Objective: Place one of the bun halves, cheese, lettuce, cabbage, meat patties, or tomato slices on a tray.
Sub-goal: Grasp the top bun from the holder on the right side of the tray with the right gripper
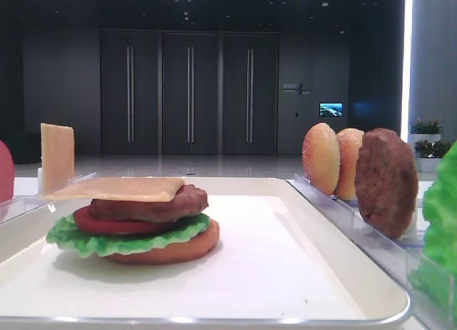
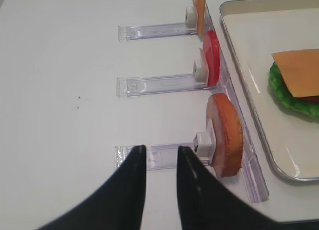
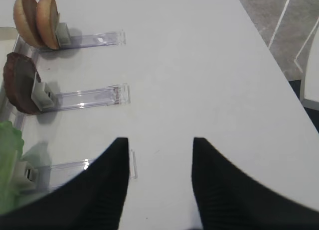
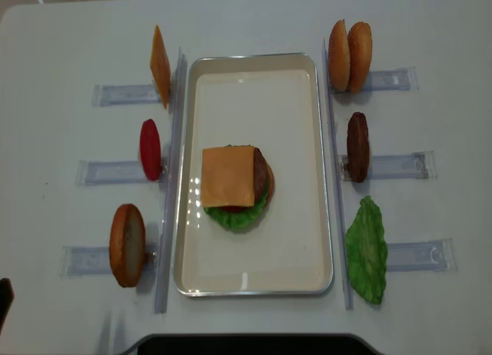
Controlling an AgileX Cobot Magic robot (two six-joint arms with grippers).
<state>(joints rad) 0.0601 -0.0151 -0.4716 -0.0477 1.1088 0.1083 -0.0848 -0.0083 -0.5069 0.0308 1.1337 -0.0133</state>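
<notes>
On the white tray [image 4: 254,270] stands a stack: bun bottom, lettuce, tomato and meat patty [image 1: 153,205], with a cheese slice [image 4: 228,175] on top. Two seeded bun halves [image 4: 350,55] stand upright in a rack to the tray's right, with a patty [image 4: 357,146] and a lettuce leaf [image 4: 367,250] in racks nearer. My right gripper [image 3: 160,140] hovers open over bare table right of those racks, holding nothing. My left gripper [image 2: 161,149] is narrowly open and empty in front of the clear rack holding an upright bun bottom [image 2: 227,135].
Left of the tray, clear racks hold an upright cheese slice [image 4: 159,67] and a tomato slice [image 4: 151,149]. Long clear rails run along both long sides of the tray. The table's right edge [image 3: 279,65] lies close to the right arm.
</notes>
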